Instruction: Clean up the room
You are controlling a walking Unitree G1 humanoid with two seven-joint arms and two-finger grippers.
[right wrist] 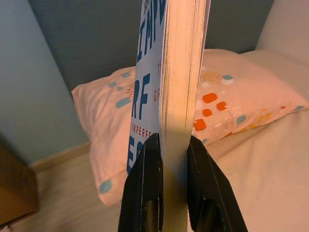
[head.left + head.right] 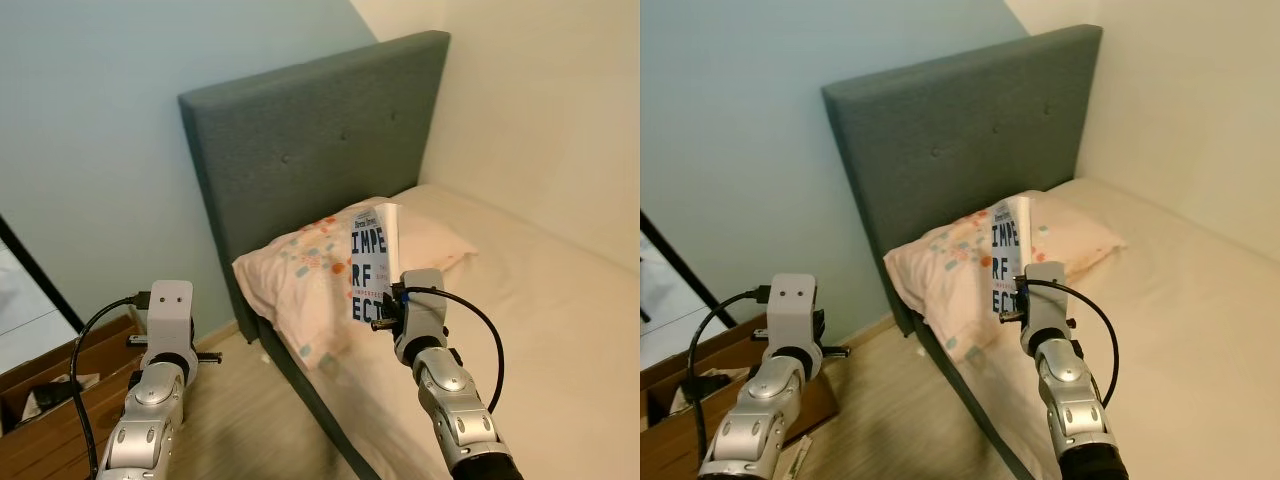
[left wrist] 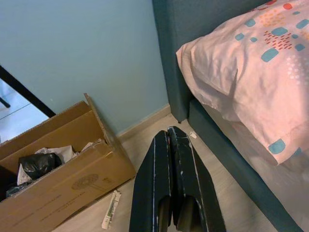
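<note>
Pale blue wall (image 2: 90,150) runs behind a grey upholstered headboard (image 2: 310,140), and a cream bed (image 2: 540,300) fills the corner. A patterned pillow (image 2: 310,265) lies against the headboard. The right gripper (image 1: 169,159) is clamped on a white book (image 2: 372,265) with blue lettering, held upright above the pillow and mattress edge. The left gripper (image 3: 171,159), fingers pressed together, hangs over light wood floor (image 3: 145,193) beside a cardboard box (image 3: 63,169) holding rubbish.
</note>
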